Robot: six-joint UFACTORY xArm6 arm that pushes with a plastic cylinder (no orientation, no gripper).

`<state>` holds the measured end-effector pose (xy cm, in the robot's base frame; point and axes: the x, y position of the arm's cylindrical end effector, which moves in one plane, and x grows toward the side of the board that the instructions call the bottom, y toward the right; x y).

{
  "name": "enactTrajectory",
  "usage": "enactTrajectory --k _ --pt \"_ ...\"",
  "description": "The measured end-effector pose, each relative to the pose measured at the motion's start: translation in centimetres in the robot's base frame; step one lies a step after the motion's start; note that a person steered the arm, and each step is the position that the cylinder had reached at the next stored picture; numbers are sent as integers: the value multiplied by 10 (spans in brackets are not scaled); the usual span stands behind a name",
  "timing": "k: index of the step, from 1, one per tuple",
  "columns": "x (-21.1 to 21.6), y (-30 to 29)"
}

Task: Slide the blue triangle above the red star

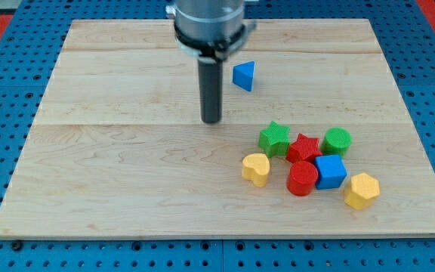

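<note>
One blue triangular block (244, 75) sits apart, toward the view's top of the red star block (303, 147); rod tip (211, 121), no pincer fitted, lower-left: oblique push risks spinning it wide or disturbing the green star block (275, 138).

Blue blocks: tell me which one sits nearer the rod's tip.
The blue triangle, alone toward the view's top, just right of my tip. The blue cube sits farther off, packed in the cluster at the view's lower right beside the red star.

Open counter left, clutter lower right

My tip (211, 119) has free room leftward; the red star (303, 146) sits hemmed by touching blocks.
</note>
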<state>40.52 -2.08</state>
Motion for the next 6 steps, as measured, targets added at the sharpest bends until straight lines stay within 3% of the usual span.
enactTrajectory --k 1,2,3,4,5,6 --pt "-62 13" --pt "-88 -47" --pt "-89 76" --pt "5 161" --pt "-7 163" --pt "-84 116"
